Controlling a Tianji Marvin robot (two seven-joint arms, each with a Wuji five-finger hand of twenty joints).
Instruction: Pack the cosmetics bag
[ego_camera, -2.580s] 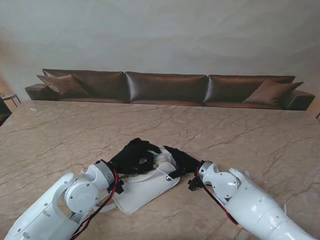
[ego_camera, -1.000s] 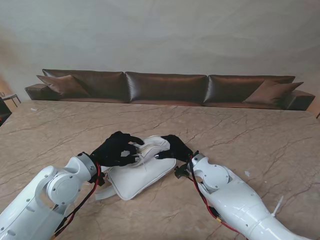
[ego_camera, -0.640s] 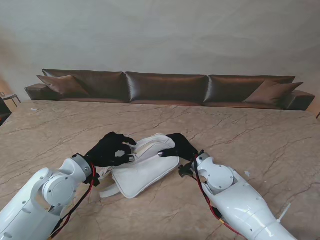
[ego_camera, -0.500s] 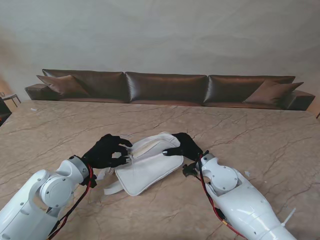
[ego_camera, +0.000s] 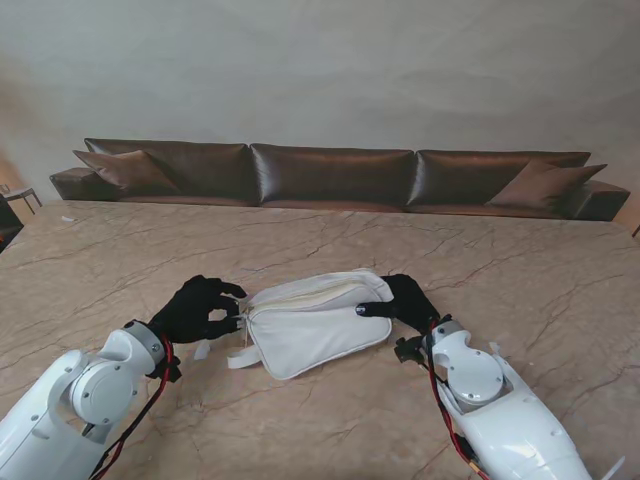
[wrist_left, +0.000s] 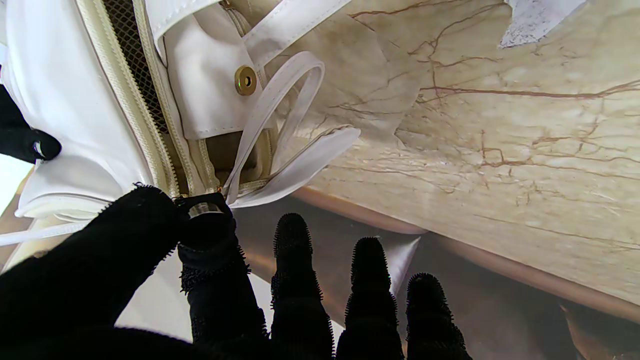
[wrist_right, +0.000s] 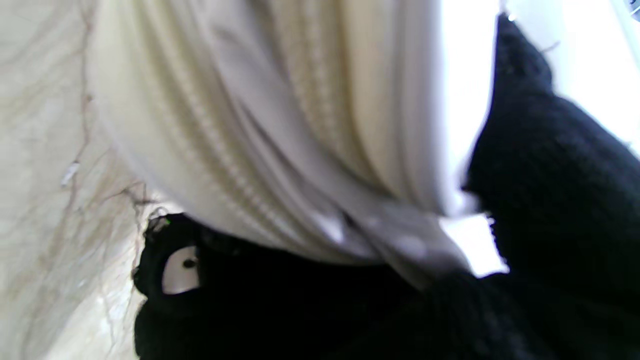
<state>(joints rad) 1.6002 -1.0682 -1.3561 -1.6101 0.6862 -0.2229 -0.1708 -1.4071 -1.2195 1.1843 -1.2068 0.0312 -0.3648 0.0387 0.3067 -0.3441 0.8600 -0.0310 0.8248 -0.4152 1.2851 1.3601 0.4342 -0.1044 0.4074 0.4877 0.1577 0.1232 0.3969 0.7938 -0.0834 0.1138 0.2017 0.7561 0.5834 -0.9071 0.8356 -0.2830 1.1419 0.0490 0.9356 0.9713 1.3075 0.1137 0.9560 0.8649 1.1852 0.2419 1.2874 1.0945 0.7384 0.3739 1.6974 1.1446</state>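
- At the lower left of the stand view you see the left arm (ego_camera: 85, 385) rise from the corner, white with red cabling, and the right arm (ego_camera: 495, 410) rise from the lower right.
- Your left hand (ego_camera: 198, 308), gloved black, sits left of centre; in its wrist view thumb and forefinger (wrist_left: 210, 240) are pinched together on what looks like the zip pull at the bag's end, while the other three fingers stand straight and free.
- The bag (ego_camera: 315, 325), white, is held up off the table (ego_camera: 520, 270) at the centre of the stand view, between both hands, its zip edge turned to the far side.
- A white strap (wrist_left: 280, 110) loops from the bag's left end beside a brass snap (wrist_left: 245, 80); you can see the zip (wrist_left: 150, 125) gaping over dark mesh.
- Your right hand (ego_camera: 405, 300) is clamped on the bag's right end; its wrist view is blurred, yet it shows fabric folded between black fingers (wrist_right: 550, 175).
- A brown sofa (ego_camera: 330, 175) runs across the upper half, behind the table.
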